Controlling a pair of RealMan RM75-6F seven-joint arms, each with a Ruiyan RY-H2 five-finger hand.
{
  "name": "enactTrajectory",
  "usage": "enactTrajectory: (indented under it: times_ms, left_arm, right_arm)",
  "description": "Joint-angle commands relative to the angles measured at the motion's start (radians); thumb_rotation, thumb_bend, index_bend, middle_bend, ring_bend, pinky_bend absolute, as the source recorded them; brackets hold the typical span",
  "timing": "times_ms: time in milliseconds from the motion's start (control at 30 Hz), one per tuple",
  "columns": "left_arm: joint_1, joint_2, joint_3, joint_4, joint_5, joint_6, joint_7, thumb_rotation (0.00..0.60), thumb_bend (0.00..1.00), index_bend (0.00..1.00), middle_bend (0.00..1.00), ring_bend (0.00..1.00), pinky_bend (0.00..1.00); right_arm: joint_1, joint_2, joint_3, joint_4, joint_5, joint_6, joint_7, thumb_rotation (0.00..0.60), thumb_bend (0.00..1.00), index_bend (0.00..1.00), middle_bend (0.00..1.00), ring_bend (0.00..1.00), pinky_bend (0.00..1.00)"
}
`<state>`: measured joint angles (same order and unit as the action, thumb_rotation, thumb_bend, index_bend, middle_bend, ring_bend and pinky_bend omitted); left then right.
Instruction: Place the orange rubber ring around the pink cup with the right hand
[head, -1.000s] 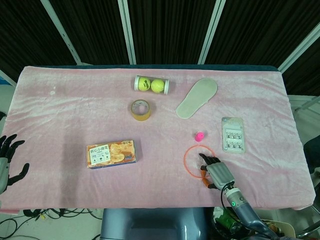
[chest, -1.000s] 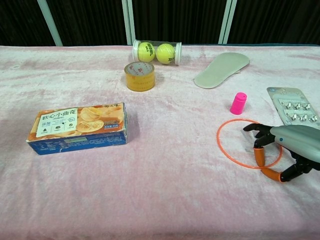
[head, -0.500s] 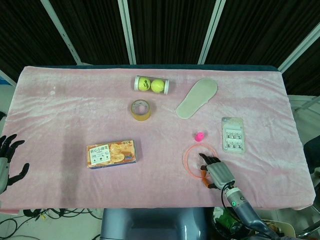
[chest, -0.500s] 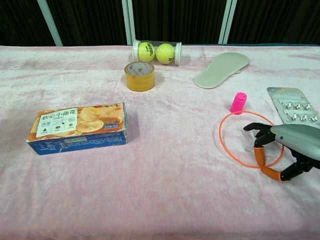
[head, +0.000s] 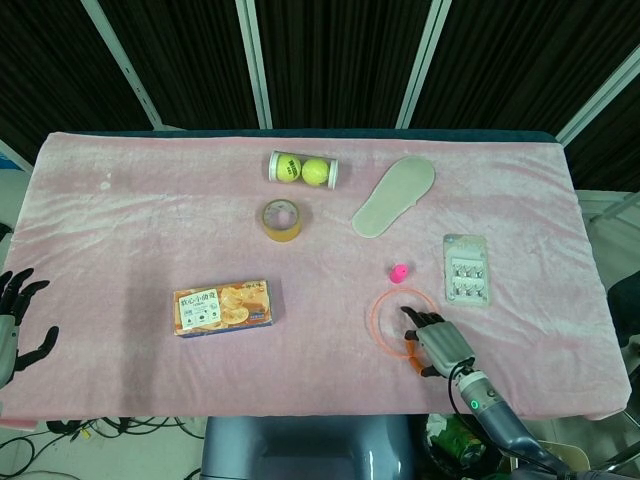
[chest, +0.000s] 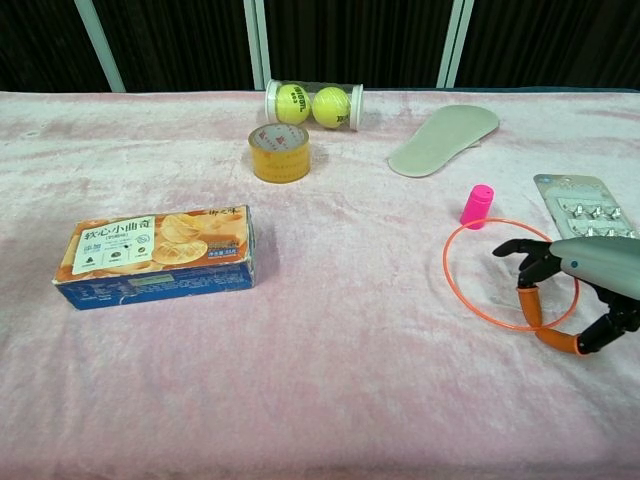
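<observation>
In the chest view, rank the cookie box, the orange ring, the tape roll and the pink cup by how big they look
Largest to smallest:
1. cookie box
2. orange rubber ring, by its outline
3. tape roll, though it lies farther from the camera, so its true size is unsure
4. pink cup

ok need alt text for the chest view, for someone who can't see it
The robot's right hand holds an orange rubber ring lifted just off a pink cloth-covered table, its far edge near a small pink cup. Further off lie a biscuit box, a tape roll, a tube of tennis balls, an insole and a blister pack.
</observation>
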<state>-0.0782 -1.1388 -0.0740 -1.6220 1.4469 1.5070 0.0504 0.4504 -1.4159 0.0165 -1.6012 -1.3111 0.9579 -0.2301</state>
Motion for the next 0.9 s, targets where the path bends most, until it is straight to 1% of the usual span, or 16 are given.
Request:
enactTrajectory:
  times_ms: [33, 200, 400, 533, 667, 767, 900]
  left_arm:
    - [0.0, 0.0, 0.0, -0.001, 0.0, 0.0, -0.001, 0.6, 0.33, 0.19, 0.09, 0.0, 0.0]
    - [0.0, 0.001, 0.001, -0.001, 0.001, -0.001, -0.003, 0.6, 0.33, 0.19, 0.09, 0.0, 0.0]
    - [0.0, 0.001, 0.001, -0.001, 0.001, -0.002, -0.004, 0.6, 0.33, 0.19, 0.09, 0.0, 0.0]
    - [0.0, 0.002, 0.0, -0.001, -0.001, -0.003, -0.006, 0.6, 0.33, 0.19, 0.09, 0.0, 0.0]
    - [-0.001, 0.002, -0.002, 0.0, -0.004, -0.004, -0.007, 0.6, 0.33, 0.19, 0.09, 0.0, 0.0]
    - [-0.002, 0.002, -0.003, 0.0, -0.006, -0.005, -0.007, 0.6, 0.33, 0.19, 0.09, 0.0, 0.0]
    - [-0.003, 0.002, -0.004, 0.0, -0.009, -0.007, -0.006, 0.6, 0.33, 0.19, 0.09, 0.0, 0.0]
  right_arm:
    - [0.007, 0.027, 0.009, -0.029, 0.014, 0.001, -0.016, 0.6, 0.4, 0.65, 0.04, 0.14, 0.16]
    - [0.022, 0.083, 0.033, -0.084, 0.039, 0.002, -0.044, 0.6, 0.4, 0.65, 0.04, 0.14, 0.16]
    - [0.061, 0.145, 0.077, -0.127, 0.101, -0.039, -0.055, 0.6, 0.4, 0.65, 0.04, 0.14, 0.16]
    - [0.112, 0.186, 0.129, -0.125, 0.188, -0.094, -0.067, 0.6, 0.4, 0.65, 0.04, 0.14, 0.16]
    - [0.162, 0.215, 0.16, -0.114, 0.281, -0.157, -0.075, 0.6, 0.4, 0.65, 0.04, 0.14, 0.16]
    - [0.205, 0.231, 0.174, -0.093, 0.356, -0.214, -0.081, 0.6, 0.4, 0.65, 0.04, 0.13, 0.16]
    - [0.253, 0.236, 0.175, -0.062, 0.429, -0.255, -0.098, 0.6, 0.4, 0.65, 0.04, 0.13, 0.16]
